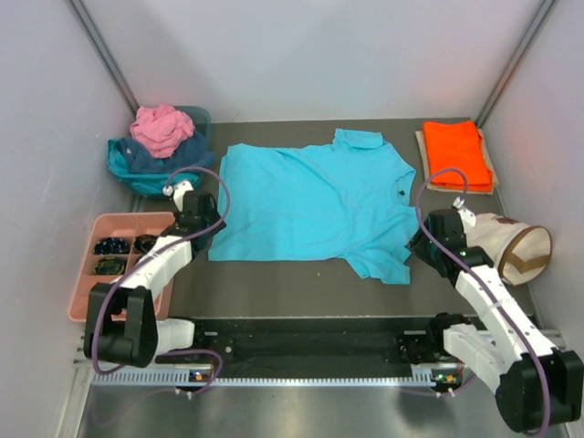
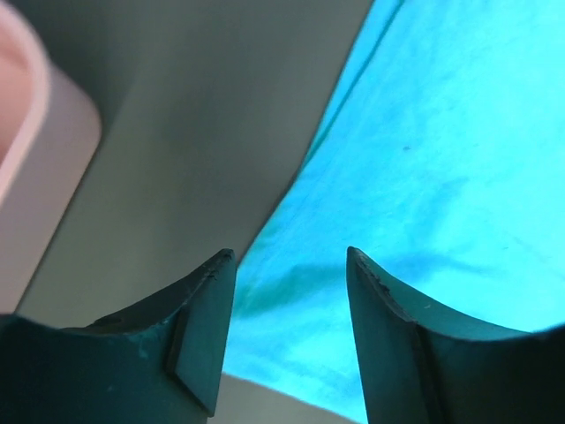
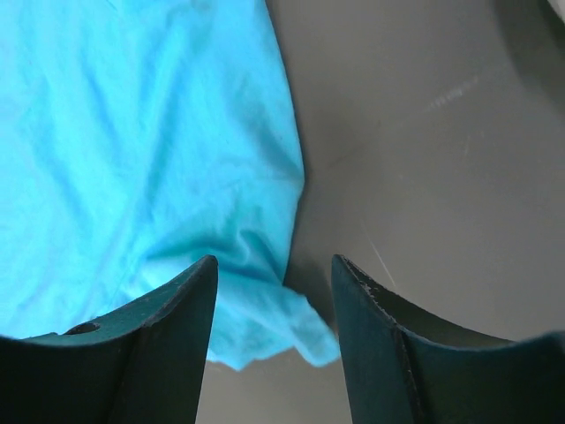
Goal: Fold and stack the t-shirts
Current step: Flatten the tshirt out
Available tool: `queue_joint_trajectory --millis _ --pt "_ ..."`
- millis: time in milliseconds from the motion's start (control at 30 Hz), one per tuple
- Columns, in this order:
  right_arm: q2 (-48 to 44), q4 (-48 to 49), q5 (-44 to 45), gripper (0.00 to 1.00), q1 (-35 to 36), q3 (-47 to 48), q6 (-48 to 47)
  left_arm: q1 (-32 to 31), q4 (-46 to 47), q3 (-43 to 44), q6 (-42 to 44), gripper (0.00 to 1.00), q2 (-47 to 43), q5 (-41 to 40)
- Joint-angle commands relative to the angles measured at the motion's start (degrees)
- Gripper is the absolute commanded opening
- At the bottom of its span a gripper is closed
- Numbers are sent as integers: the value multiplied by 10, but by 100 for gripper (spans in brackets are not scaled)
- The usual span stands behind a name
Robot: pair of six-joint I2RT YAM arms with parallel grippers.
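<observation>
A bright turquoise t-shirt (image 1: 310, 196) lies spread flat on the dark table, collar toward the right side. My left gripper (image 1: 208, 228) hovers open over its near left edge; the left wrist view shows turquoise cloth (image 2: 424, 159) below and between the parted fingers (image 2: 201, 327), nothing pinched. My right gripper (image 1: 418, 245) stands open above the near right corner, where a crumpled tip of the cloth (image 3: 132, 150) lies loose between the fingers (image 3: 380, 336). A folded orange t-shirt (image 1: 456, 153) rests at the far right. Pink, navy and teal t-shirts (image 1: 160, 137) are heaped at the far left.
A pink compartment tray (image 1: 91, 274) with dark items sits beside the left arm. A cream canvas bag (image 1: 511, 246) with a brown strap lies by the right arm. Grey walls close in both sides and the back.
</observation>
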Motion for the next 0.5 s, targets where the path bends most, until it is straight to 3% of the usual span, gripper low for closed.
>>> queue_joint_trajectory --millis 0,200,467 --pt "49 116 44 55 -1 58 -27 2 70 28 11 60 11 21" --pt "124 165 65 55 -2 107 -66 0 110 22 2 64 24 40" --pt "211 231 50 65 -2 191 -124 -2 154 10 -8 65 42 57"
